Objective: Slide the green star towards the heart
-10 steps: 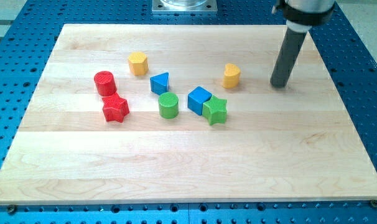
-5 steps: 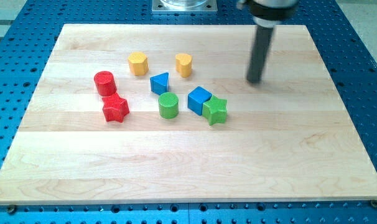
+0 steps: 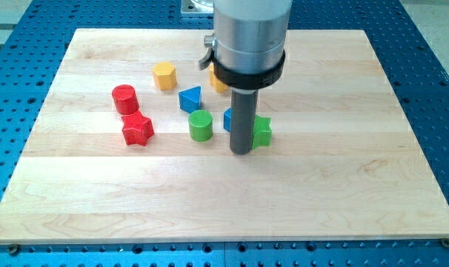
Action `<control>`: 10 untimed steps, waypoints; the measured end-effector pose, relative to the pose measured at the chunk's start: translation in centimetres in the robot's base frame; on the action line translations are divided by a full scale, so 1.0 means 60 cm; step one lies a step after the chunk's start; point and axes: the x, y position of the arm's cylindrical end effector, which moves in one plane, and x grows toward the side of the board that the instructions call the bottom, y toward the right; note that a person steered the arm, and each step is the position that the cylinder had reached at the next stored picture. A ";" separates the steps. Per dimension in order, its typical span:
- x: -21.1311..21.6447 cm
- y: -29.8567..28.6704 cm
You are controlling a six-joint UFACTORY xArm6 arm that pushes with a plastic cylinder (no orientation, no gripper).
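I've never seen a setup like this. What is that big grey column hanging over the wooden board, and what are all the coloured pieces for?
The grey column is the end of a robot arm. It has no gripper; it ends in a straight dark rod, and my tip slides along the pale wooden board to push blocks. Nothing is held, only nudged.

There is one camera, looking down at the board from its near edge.

On the board lie small blocks: a red cylinder, a red star, a yellow hexagon-like block, a blue triangle, a green cylinder, a blue block mostly hidden behind the rod, and a yellow block, also largely hidden, so its shape cannot be made out. The green star sits just to the view's right of my tip, close against the rod.
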 end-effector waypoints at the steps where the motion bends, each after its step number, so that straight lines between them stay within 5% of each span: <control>1: -0.010 0.077; 5: -0.118 0.261; 7: -0.131 0.109; 8: -0.070 0.121; 10: -0.118 0.064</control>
